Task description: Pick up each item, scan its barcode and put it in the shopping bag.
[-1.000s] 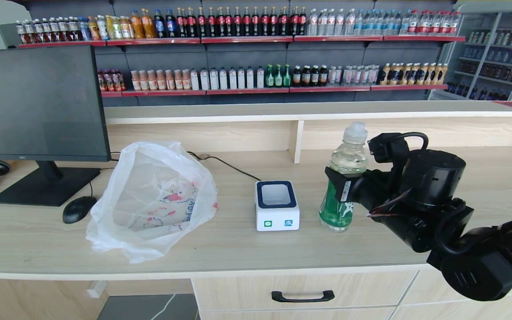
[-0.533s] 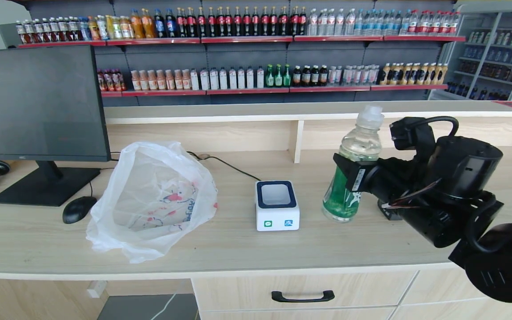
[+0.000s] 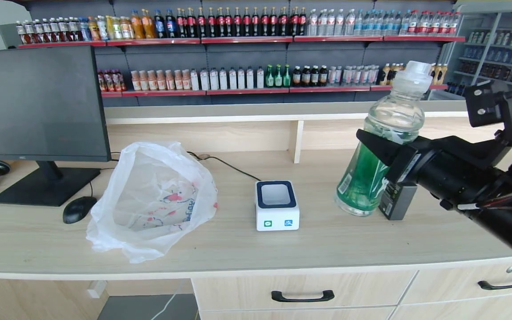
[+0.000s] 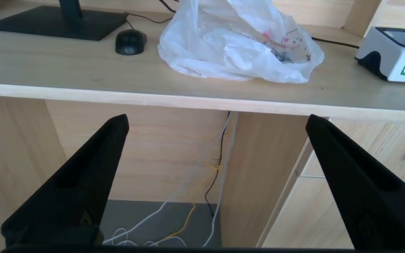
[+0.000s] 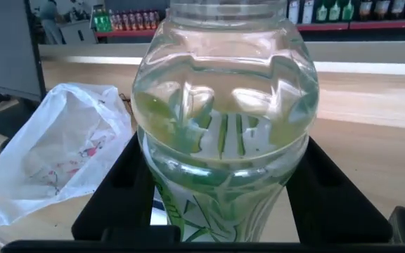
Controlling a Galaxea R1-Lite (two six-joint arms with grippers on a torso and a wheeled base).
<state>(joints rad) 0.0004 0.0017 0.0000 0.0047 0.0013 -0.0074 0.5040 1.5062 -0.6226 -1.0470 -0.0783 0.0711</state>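
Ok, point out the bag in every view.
Head view: bag on the counter, between mouse and scanner.
Left wrist view: bag between the same mouse and scanner.
Right wrist view: bag past the held bottle, by the monitor.
Shared landmark: the counter.

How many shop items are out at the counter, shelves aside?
2: a bottle held up in the right gripper, and a small dark box on the counter beside it. The shopping bag may hide more.

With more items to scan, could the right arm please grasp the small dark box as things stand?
Probably not: the right pincer is shut on the green-labelled bottle, so it cannot grip the small dark box.
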